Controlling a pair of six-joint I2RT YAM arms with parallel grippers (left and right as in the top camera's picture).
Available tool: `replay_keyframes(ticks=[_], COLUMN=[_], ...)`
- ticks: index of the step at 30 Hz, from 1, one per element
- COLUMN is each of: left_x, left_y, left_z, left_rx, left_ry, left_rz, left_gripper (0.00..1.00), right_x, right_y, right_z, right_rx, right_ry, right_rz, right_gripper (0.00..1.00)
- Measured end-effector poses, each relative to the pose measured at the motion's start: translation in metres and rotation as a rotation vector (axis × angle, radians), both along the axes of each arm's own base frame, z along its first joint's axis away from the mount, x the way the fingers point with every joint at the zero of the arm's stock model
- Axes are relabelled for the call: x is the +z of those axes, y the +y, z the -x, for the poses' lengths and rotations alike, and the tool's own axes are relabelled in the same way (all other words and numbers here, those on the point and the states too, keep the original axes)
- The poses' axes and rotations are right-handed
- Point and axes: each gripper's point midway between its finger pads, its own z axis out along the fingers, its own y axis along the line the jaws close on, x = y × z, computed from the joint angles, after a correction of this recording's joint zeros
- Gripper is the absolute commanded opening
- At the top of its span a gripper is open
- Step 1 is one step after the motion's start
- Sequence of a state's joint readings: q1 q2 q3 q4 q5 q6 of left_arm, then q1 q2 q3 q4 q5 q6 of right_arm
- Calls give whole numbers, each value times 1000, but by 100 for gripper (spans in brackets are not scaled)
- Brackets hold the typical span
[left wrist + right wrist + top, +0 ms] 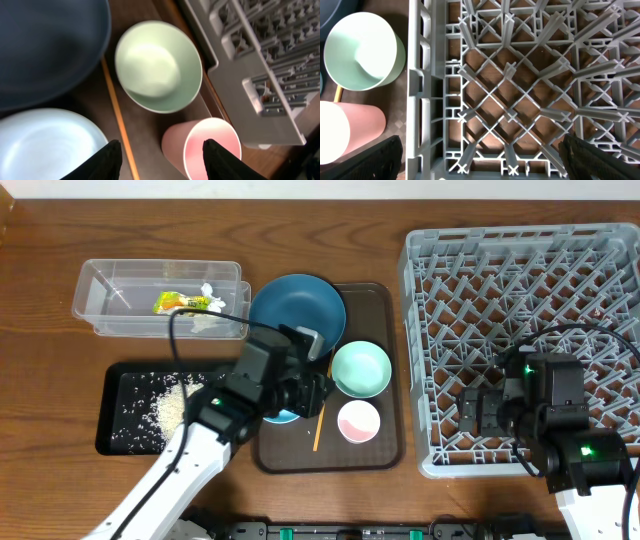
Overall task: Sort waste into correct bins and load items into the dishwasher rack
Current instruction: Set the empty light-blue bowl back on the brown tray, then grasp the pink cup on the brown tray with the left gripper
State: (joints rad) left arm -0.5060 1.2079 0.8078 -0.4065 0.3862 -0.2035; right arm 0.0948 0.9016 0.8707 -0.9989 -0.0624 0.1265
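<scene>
Waste side looks sorted to me: the snack wrapper [178, 303] and tissue [208, 292] sit in the clear tub [120, 280], and the rice [172, 408] is piled in the black tray [112, 435]. Nothing's in the rack [520, 270] yet though. The blue plate [297, 305], mint bowl [361, 368], pink bowl [359, 421], pale-blue bowl [45, 145] and wooden stick [318, 428] are all on the brown tray [385, 310] on the table [40, 240]. The left hand [161, 145] hangs over that tray, fingers spread and holding nothing, with the stick close by one finger and the pink bowl by the other. The right hand [480, 145] is wide open and empty too, over the rack's edge beside the tray. My worry is how crowded that tray is. If the left hand comes down off-centre, a finger could clip the pink bowl and tip it, or flick the stick away. Those smooth bowl rims look slippery for a pinch as well.
</scene>
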Motion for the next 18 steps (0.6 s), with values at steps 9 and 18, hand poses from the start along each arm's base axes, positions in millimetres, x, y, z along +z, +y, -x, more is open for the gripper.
replay_keyframes(ticks=[9, 18], left_x=[9, 30], left_y=[-7, 5], left_z=[10, 1], left_rx=[-20, 19], left_ry=[107, 235], left_rz=[-116, -305], left_gripper=[56, 65], right_x=[0, -1], right_y=[0, 0], right_z=[0, 1], right_rx=[0, 0], right_ry=[0, 5], right_rz=[0, 0], right_gripper=[99, 99])
